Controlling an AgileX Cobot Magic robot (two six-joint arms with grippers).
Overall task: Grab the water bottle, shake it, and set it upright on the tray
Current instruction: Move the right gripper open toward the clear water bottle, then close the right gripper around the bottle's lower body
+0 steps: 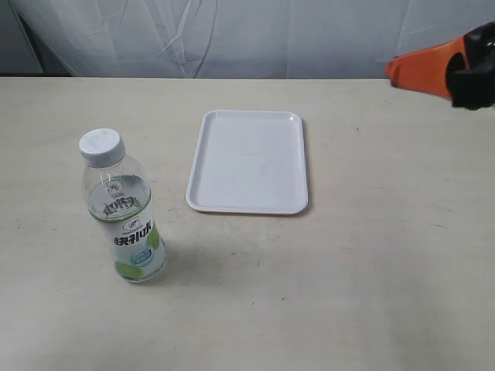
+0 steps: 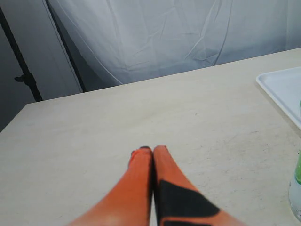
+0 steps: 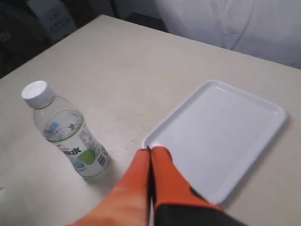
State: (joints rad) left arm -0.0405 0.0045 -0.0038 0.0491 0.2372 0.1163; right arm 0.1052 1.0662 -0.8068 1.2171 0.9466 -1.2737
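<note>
The water bottle [image 1: 124,212] stands upright on the table at the left, clear with a white cap and a green-banded label; the right wrist view shows it too [image 3: 66,134], and only its edge [image 2: 296,188] appears in the left wrist view. The white tray [image 1: 249,162] lies flat at the centre with nothing on it, also visible as the tray [image 3: 221,136] and its corner [image 2: 282,89]. My right gripper [image 1: 398,71] hangs shut, high at the far right, apart from both. My left gripper [image 2: 151,150] is shut over bare table, holding nothing. Seen from its own wrist, the right gripper [image 3: 150,150] is shut, empty.
The beige table [image 1: 371,270] runs wide around bottle and tray. A white cloth backdrop [image 1: 232,35] hangs behind its far edge. A dark stand [image 2: 23,75] stands off the table beyond the corner.
</note>
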